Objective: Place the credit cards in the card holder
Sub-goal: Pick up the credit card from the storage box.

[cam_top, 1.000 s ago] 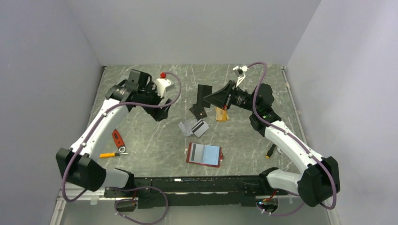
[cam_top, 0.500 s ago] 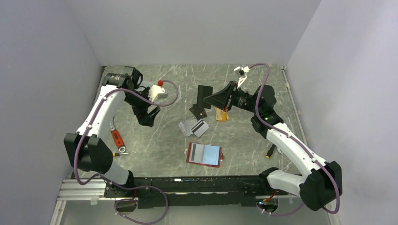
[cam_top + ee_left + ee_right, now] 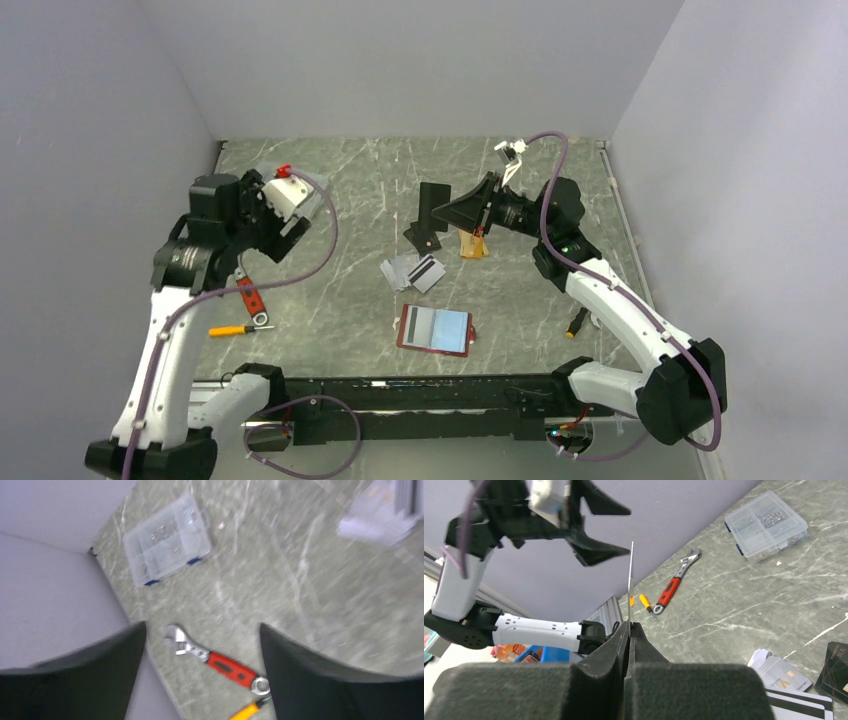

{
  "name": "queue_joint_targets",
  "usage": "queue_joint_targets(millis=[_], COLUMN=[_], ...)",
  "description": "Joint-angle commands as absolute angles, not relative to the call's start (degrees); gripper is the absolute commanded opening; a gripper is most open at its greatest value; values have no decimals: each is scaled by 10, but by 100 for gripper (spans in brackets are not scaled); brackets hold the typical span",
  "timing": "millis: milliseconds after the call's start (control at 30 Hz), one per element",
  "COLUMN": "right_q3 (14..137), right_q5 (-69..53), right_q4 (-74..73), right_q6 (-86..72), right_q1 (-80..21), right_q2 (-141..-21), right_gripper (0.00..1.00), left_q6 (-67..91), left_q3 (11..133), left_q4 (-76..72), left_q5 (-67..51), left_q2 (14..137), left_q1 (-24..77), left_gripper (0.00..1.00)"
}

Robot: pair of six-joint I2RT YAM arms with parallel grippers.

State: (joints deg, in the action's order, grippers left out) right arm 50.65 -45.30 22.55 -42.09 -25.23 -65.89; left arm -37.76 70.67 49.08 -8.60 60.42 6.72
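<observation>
Beyond the card holder, the right fingers clench a credit card by its edge; it looks light, stiff, slick. Left fingers hang released, empty.

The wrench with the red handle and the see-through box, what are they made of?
The wrench looks like shiny silver metal at its head, with a red handle cover, probably rubber or plastic. The box looks like clear plastic: small parts show through it.

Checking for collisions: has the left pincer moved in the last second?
Yes. The left pincer swung left, away from the grey cards and toward the red wrench.
</observation>
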Motion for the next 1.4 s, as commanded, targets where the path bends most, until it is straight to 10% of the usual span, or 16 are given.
queue_joint_targets(millis=[0, 33, 67, 133, 267, 567, 700, 1133, 1367], right_q3=[537, 535, 536, 534, 531, 540, 541, 553, 566], right_q5=[-453, -453, -455, -457, -466, -482, -483, -509, -513], right_q4=[222, 223, 228, 236, 263, 305, 352, 420, 426], right_q6=[-407, -408, -412, -419, -434, -449, -479, -526, -534], right_q1=[-254, -255, -255, -255, -261, -285, -297, -315, -322], right_q2=[-651, -649, -650, -655, -671, -722, -744, -770, -787], right_gripper=[0, 0, 0, 0, 0, 0, 0, 0, 0], left_q6=[-277, -271, -273, -265, -232, -44, 57, 91, 154], left_q3=[737, 773, 815, 888, 951, 897, 852, 767, 764], left_q4=[486, 527, 571, 651, 679, 443, 328, 239, 177], left_q5=[-101, -136, -190, -332, -584, -665, -696, -663, -705], left_q2=[648, 684, 719, 786, 852, 769, 758, 721, 740], left_q1=[98, 100, 100, 100, 113, 157, 165, 161, 161], left_gripper=[65, 43, 45, 95, 100, 97, 75, 81, 67])
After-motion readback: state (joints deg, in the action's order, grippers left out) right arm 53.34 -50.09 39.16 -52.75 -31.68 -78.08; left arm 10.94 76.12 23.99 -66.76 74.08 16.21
